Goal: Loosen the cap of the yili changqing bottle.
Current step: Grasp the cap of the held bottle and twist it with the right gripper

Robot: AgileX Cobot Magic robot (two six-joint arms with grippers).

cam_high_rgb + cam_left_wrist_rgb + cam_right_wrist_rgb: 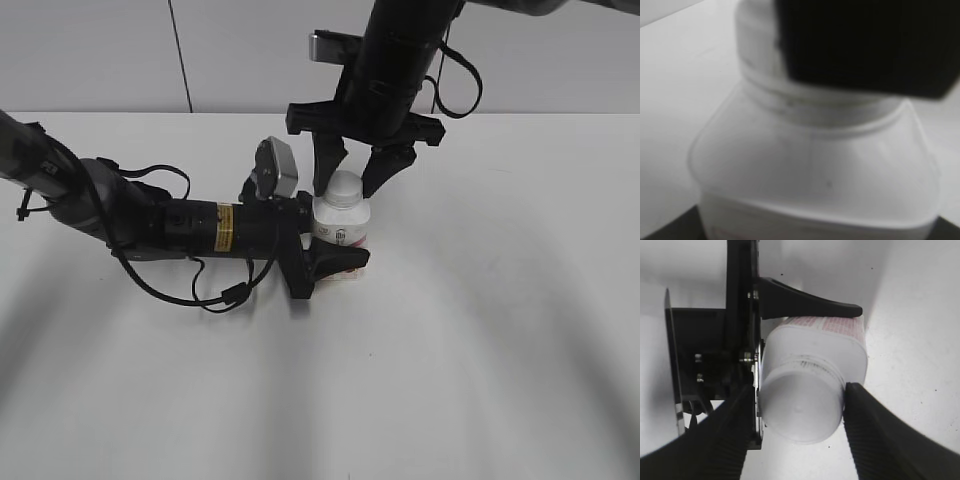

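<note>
Table (480, 350): white; your bottle stands near its middle.
Left gripper (335, 262): your fingers clamp the yili changqing bottle (341, 228) by its body.
Right gripper (800, 415): your fingers sit narrow, pressed on both sides of the cap (801, 407).
Label: pink-red band; print too small to read.

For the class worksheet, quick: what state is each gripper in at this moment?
Left gripper: shut on the yili changqing bottle, clamping its body.
Right gripper: fingers on either side of the cap, apparently shut on it.
</note>
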